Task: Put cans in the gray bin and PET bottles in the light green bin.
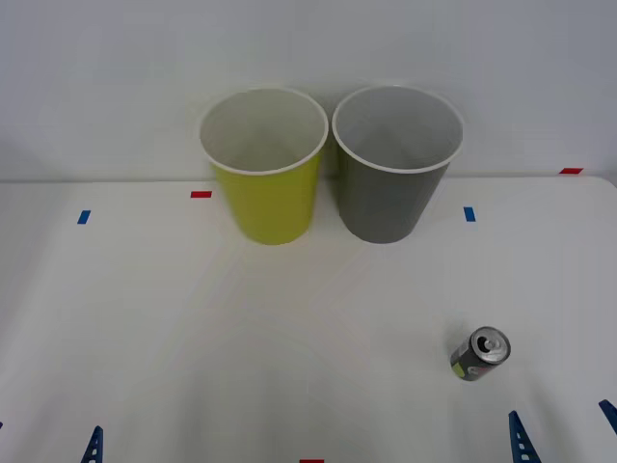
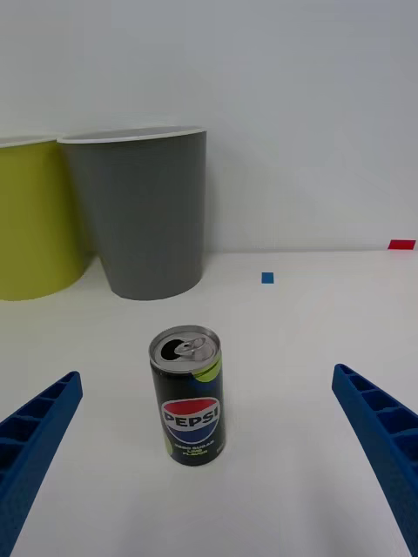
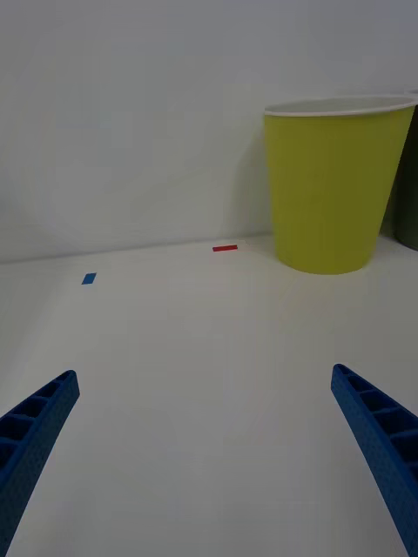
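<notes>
Front view showed nothing binned yet: the can [image 1: 479, 354] stood upright at 4 o'clock from the gray bin [image 1: 396, 164], light green bin [image 1: 264, 166] seemingly empty, right gripper [image 2: 209, 452] wide open short of it, left gripper [image 3: 209, 452] open, idle.

The right gripper [image 2: 209, 470] is sitting low over the white surface at the near right, its two blue ribbed fingers [image 2: 383, 435] spreading wide apart and reaching forward, nothing touching either pad. In the front view its fingertips [image 1: 519, 434] are just poking up at the bottom right edge (one tip nearly cut off by the corner). The left gripper [image 3: 205, 470] is waiting at the near left, likewise low and level, its blue fingers [image 3: 35, 426] also standing well apart with nothing between them. From the front, one left fingertip [image 1: 93, 444] is peeking in at the bottom left edge. Both grippers are pointing straight ahead, well apart from each other.
</notes>
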Controlling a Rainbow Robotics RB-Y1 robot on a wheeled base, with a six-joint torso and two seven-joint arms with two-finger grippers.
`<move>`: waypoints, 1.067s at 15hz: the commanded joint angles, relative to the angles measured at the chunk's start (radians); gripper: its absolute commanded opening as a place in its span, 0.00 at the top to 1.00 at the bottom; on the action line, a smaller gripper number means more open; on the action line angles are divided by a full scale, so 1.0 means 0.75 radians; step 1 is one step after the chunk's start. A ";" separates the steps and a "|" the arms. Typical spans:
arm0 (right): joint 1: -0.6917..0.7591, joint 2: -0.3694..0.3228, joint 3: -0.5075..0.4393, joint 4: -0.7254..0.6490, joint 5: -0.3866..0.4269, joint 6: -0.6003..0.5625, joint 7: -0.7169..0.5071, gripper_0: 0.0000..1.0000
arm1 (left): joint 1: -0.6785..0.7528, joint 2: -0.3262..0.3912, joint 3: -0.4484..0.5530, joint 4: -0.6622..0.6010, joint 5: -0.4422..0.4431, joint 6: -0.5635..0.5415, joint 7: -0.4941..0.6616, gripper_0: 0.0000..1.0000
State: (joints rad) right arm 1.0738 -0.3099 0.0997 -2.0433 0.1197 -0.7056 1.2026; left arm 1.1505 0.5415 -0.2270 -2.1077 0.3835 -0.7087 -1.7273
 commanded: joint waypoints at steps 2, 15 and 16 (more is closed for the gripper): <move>0.000 0.000 0.000 0.000 0.000 0.000 0.000 0.00 | 0.000 0.000 0.000 0.000 0.000 0.000 0.000 0.00; 0.000 0.000 0.000 0.000 0.000 0.000 0.000 0.00 | 0.000 0.000 0.000 0.000 0.000 0.000 0.000 0.00; 0.000 0.000 0.000 0.000 0.000 0.000 0.000 0.00 | 0.000 0.000 0.000 0.000 0.000 0.000 0.000 0.00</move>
State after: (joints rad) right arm 1.0738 -0.3099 0.0997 -2.0433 0.1197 -0.7056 1.2026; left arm 1.1505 0.5415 -0.2270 -2.1077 0.3835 -0.7087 -1.7273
